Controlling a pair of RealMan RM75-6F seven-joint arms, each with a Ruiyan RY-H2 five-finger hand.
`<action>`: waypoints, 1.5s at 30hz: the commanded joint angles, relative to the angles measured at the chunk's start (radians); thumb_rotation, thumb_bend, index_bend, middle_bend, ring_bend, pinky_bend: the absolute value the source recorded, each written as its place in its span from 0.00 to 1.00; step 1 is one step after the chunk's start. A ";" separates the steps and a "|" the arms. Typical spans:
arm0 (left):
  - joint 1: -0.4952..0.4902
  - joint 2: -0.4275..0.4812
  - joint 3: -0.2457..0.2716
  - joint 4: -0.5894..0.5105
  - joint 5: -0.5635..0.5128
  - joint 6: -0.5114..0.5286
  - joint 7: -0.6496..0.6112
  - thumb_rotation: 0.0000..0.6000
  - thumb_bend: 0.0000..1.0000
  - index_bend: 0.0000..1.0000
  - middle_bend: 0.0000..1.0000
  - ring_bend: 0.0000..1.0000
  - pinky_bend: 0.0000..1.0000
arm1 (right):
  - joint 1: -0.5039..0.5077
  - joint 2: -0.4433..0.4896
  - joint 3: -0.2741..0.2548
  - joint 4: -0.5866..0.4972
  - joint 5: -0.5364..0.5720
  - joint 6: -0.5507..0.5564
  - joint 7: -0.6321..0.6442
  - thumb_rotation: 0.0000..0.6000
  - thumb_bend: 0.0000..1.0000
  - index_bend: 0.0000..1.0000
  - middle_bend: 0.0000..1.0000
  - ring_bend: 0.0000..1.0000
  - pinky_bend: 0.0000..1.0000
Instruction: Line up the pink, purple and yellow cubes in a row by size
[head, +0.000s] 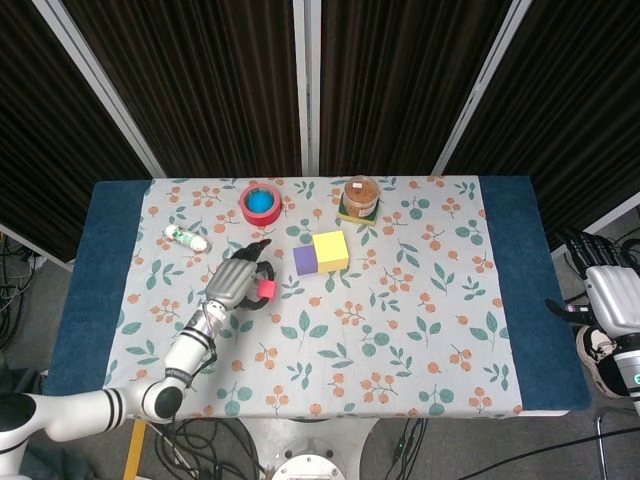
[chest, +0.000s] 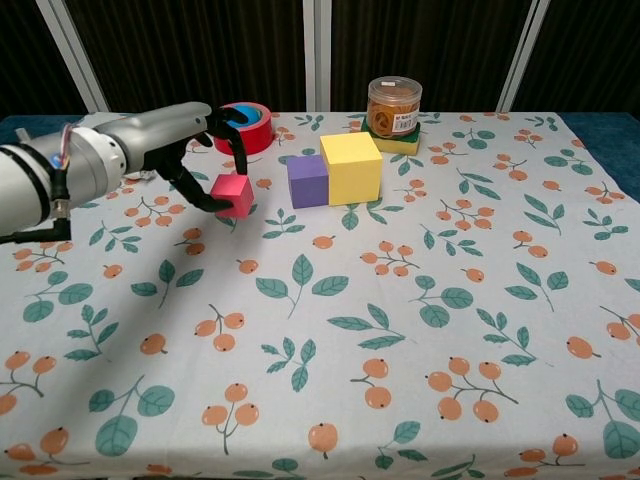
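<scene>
Pink cube (chest: 233, 194) pinched in left hand (chest: 185, 140), raised left of purple cube (chest: 308, 181); open cloth gap between. Right hand (head: 608, 290) off counter (head: 520, 300) edge, fingers spread, holding nothing.

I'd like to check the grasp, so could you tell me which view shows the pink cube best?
The chest view: the pink cube appears large, pinched by the left hand. In the head view the cube is only a small patch beside the fingers.

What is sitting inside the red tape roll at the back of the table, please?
A blue ball sits in the hole of the red tape roll. In the chest view the left hand, holding the pink cube, covers part of the roll. Beneath the ball nothing shows.
</scene>
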 joint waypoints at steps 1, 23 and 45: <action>-0.056 -0.043 -0.053 0.074 -0.107 -0.033 0.054 1.00 0.31 0.52 0.14 0.08 0.17 | -0.002 0.002 0.000 -0.001 0.001 0.001 -0.001 1.00 0.12 0.00 0.02 0.00 0.03; -0.242 -0.216 -0.124 0.323 -0.423 -0.043 0.233 1.00 0.31 0.50 0.14 0.08 0.17 | -0.014 0.014 -0.001 0.005 0.011 0.005 0.004 1.00 0.12 0.00 0.02 0.00 0.03; -0.280 -0.319 -0.152 0.485 -0.443 -0.058 0.254 1.00 0.30 0.47 0.14 0.08 0.17 | -0.019 0.024 0.001 0.007 0.022 0.001 0.007 1.00 0.12 0.00 0.02 0.00 0.03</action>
